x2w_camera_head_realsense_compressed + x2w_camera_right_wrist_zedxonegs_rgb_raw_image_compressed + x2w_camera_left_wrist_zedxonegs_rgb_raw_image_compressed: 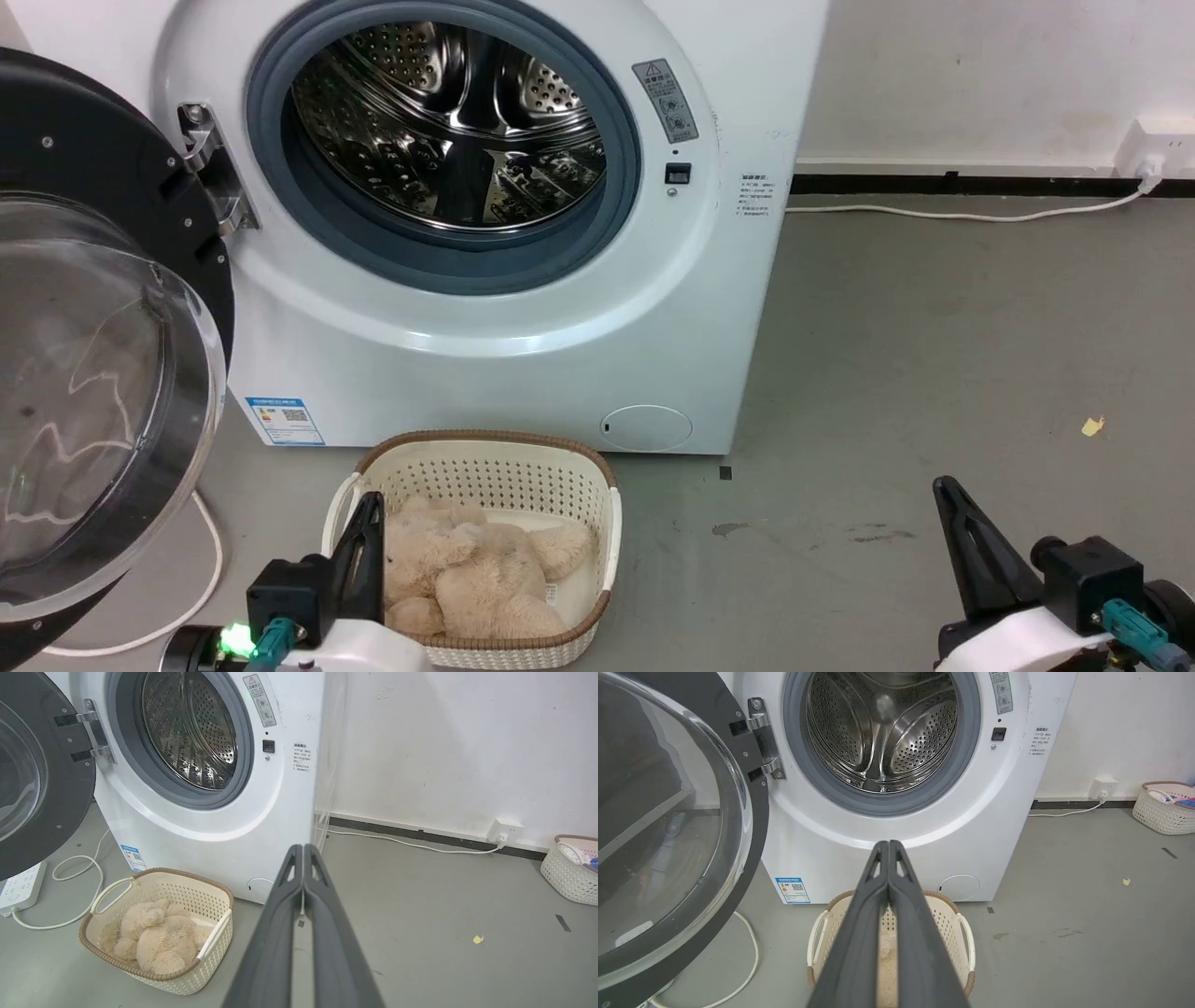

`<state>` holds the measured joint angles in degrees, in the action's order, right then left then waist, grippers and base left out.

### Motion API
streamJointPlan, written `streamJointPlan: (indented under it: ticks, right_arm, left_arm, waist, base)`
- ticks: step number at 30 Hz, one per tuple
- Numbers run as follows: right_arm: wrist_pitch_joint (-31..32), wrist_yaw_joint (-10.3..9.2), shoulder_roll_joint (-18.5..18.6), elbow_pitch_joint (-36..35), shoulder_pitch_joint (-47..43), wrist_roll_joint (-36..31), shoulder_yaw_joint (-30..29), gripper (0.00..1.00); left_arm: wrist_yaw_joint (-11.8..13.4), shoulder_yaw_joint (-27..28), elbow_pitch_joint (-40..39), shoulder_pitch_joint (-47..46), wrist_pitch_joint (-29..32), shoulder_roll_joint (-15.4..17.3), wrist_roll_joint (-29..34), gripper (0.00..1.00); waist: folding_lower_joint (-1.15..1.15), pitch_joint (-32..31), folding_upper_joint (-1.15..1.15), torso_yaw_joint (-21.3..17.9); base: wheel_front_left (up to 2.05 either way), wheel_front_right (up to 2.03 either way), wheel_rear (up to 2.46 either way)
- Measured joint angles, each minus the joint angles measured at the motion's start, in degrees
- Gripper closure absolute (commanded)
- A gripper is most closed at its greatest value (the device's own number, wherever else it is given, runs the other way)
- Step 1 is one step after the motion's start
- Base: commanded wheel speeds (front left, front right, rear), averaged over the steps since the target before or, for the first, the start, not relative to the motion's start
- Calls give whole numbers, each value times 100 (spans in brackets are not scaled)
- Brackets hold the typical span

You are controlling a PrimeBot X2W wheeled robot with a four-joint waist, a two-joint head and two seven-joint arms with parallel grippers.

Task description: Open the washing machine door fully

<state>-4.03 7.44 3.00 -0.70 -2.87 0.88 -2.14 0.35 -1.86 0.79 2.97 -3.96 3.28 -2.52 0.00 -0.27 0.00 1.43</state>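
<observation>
Head view: basket (485, 471) holds a plush toy (476, 569); left fingers (364, 546), right fingers (980, 560) pressed together, holding nothing.

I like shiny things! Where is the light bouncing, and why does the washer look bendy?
Head view: white squiggly glare on the glass of the washing machine door, and bright glints in the steel drum. Left wrist view: the wide lens slants the side of the washing machine. Right wrist view: the machine leans; soft light on the wall.
</observation>
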Motion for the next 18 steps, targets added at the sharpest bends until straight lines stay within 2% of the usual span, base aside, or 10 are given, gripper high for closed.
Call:
streamJointPlan:
  ticks: [18]
  right_arm:
    - [199,0,0,22,113,-36,102,100]
  left_arm:
    - [-1,86,-31,-95,198,-22,105,100]
  waist:
    - [0,14,0,-75]
  base:
    - [0,0,0]
